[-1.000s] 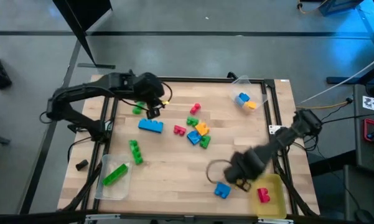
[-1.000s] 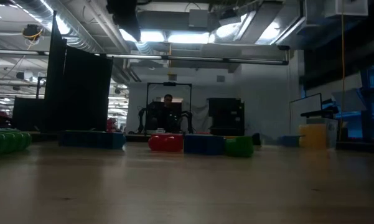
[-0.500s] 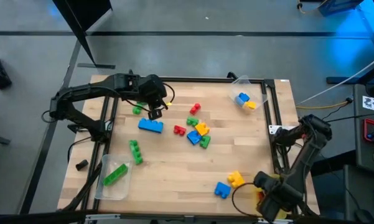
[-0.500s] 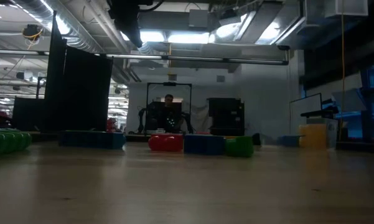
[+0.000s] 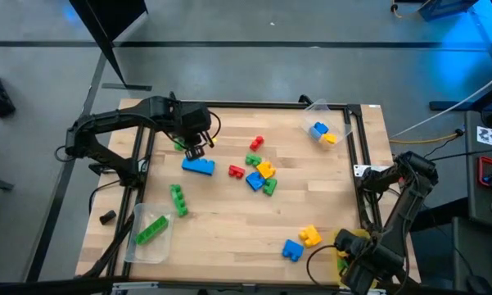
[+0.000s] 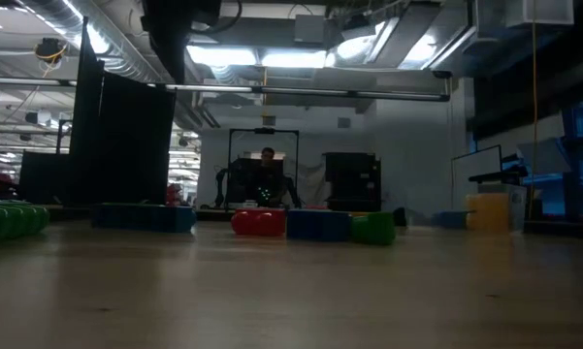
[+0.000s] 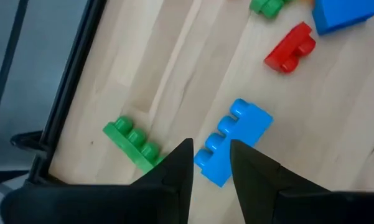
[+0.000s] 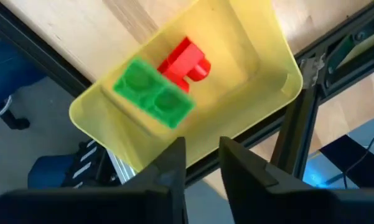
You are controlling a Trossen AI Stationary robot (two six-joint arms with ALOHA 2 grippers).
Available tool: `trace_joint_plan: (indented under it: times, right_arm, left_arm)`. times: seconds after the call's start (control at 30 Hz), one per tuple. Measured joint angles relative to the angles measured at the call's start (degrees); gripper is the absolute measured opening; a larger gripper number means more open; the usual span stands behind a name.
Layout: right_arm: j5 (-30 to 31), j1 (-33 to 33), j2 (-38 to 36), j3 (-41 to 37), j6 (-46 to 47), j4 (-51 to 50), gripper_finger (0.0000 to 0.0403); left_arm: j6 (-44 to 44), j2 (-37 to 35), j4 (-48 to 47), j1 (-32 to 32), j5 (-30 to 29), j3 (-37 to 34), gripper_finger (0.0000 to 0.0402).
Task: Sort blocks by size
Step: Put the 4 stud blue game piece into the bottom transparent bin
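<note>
Overhead, the left gripper (image 5: 196, 150) hangs with its fingers slightly parted just beside a long blue block (image 5: 198, 166) on the wooden worktop (image 5: 229, 221). Near that block, toward the worktop's middle, lies a loose cluster of blocks (image 5: 260, 174). Well apart from it, the right gripper (image 8: 201, 163), also slightly parted and holding nothing, hovers over a yellow tray (image 8: 255, 93) containing a green block (image 8: 154, 93) and a red block (image 8: 187, 60).
</note>
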Motion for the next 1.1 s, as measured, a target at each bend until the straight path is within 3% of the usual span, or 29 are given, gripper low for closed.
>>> trace_joint_plan:
  times: [0.43,0.67,1.1]
  right_arm:
    - [0.93,0.0,0.0,0.0,0.0,1.75,0.0122]
    - [6.21,0.0,0.0,0.0,-0.02,2.93,0.0122]
    - [9.54,0.0,0.0,0.0,-0.04,2.97,0.0122]
  left_arm:
    - [10.7,8.99,-1.12,0.0,1.25,0.0,0.0202]
    - [17.44,18.45,-2.46,-0.09,4.77,0.0,0.0209]
    - [17.2,29.28,-5.6,-0.09,6.65,0.0,0.0209]
